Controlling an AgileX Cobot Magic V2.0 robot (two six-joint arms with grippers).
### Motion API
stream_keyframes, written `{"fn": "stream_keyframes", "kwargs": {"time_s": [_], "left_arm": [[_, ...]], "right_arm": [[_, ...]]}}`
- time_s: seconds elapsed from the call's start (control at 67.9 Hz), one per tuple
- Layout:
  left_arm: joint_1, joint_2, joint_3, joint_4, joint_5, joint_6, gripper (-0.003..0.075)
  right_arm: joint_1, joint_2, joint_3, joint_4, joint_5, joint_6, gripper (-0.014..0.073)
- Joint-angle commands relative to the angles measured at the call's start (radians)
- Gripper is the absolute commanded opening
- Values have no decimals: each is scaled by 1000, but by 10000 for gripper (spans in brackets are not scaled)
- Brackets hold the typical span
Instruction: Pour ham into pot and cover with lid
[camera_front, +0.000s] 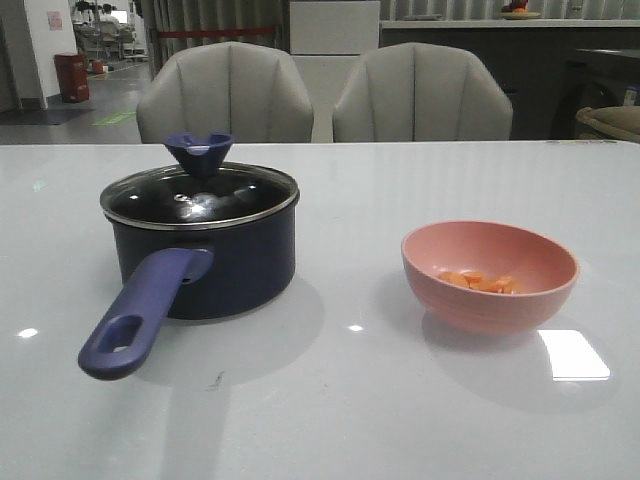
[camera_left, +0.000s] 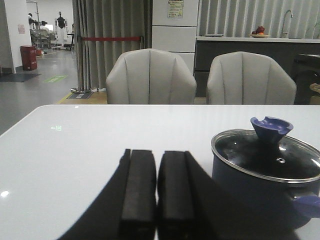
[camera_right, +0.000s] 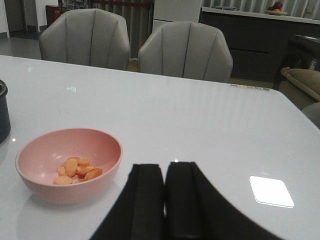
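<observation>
Still covered, the pot hid its inside beneath the lid; ham lay in the pink bowl. Left gripper and right gripper were pressed together, empty.

left gripper jaws closed, right gripper jaws closed

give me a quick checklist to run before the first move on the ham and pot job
1. Round glass lid with blue knob off the dark navy saucepan: not ok, it sits on the rim, so pouring is blocked.
2. Orange-pink ham pieces inside the pink round bowl: ok.
3. Bowl upright, apart from the saucepan: ok.
4. Left tool free: ok, shut on nothing.
5. Right tool free: ok, shut on nothing.
6. Saucepan contents: cannot tell, the lid's glass is too dark.
</observation>
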Motion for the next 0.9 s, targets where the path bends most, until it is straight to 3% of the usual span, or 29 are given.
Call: {"fn": "stream_keyframes", "kwargs": {"time_s": [0.0,0.678,0.796,0.884], "left_arm": [[2,-19,20,1,-79,-11,113],[2,-19,20,1,-81,-11,113],[2,-19,20,3,-131,-11,113],[2,-19,20,3,-245,-11,113]], "right_arm": [[-6,-20,-5,-14,-91,-5,158],[-6,-20,-5,-14,-90,-5,158],[-6,-20,-5,-14,-90,-5,158],[-6,-20,-5,-14,-90,-5,158]]}}
